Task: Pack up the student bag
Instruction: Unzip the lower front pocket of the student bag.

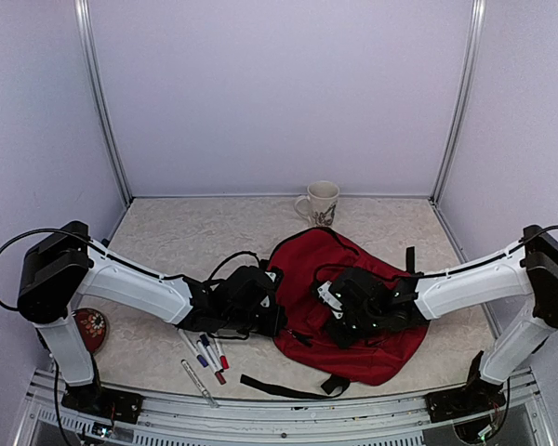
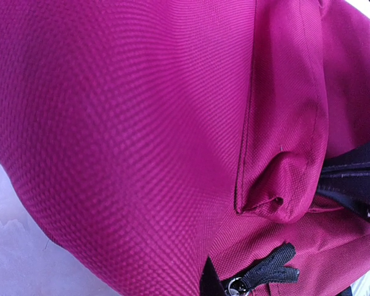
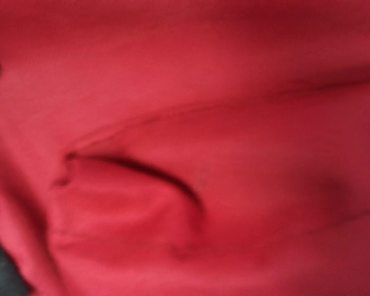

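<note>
The student bag [image 1: 372, 279], dark red with black straps, lies in the middle of the table. My left gripper [image 1: 275, 314] sits at the bag's left edge. In the left wrist view red fabric [image 2: 142, 123] fills the frame and gathers toward the bottom middle beside a black zipper pull [image 2: 270, 270]; the gripper is shut and seems to pinch the fabric there. My right gripper [image 1: 335, 311] rests on top of the bag's middle. The right wrist view shows only blurred red cloth with a fold [image 3: 142, 169]. Its fingers are hidden and it is shut; whether it holds cloth does not show.
A patterned mug [image 1: 319, 202] stands behind the bag. Several markers [image 1: 210, 353] and a long thin pen [image 1: 197, 381] lie in front of the left gripper. A red round object [image 1: 91, 327] sits by the left arm's base. A black strap [image 1: 279, 388] trails along the front edge.
</note>
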`<control>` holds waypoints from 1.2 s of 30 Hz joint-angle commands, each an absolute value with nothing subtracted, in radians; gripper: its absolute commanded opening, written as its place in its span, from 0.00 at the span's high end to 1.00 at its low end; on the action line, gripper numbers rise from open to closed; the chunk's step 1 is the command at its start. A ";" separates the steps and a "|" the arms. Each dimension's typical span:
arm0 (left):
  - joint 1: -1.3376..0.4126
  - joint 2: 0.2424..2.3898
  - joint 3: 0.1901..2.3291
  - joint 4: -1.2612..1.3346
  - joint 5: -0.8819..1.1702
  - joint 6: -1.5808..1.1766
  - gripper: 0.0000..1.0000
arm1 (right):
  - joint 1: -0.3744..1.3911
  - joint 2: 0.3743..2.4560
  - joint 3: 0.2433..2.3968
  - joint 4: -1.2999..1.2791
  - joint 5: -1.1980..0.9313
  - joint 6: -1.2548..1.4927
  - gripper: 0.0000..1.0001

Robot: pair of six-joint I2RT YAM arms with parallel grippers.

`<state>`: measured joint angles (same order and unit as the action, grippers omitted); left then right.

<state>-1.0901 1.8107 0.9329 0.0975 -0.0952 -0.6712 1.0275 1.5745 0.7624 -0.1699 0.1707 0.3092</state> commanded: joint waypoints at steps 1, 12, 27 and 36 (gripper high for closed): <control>-1.090 1.786 0.927 0.091 -0.126 -0.652 1.00 | 1.025 1.537 0.772 -0.259 0.310 0.336 1.00; -1.089 1.772 0.912 0.095 -0.129 -0.655 1.00 | 1.026 1.460 0.782 -0.272 0.186 0.343 1.00; -1.090 1.759 0.900 0.098 -0.134 -0.656 1.00 | 1.021 1.498 0.756 -0.187 0.075 0.293 0.93; -1.090 1.752 0.897 0.094 -0.140 -0.657 1.00 | 1.027 1.571 0.779 -0.136 0.047 0.282 0.75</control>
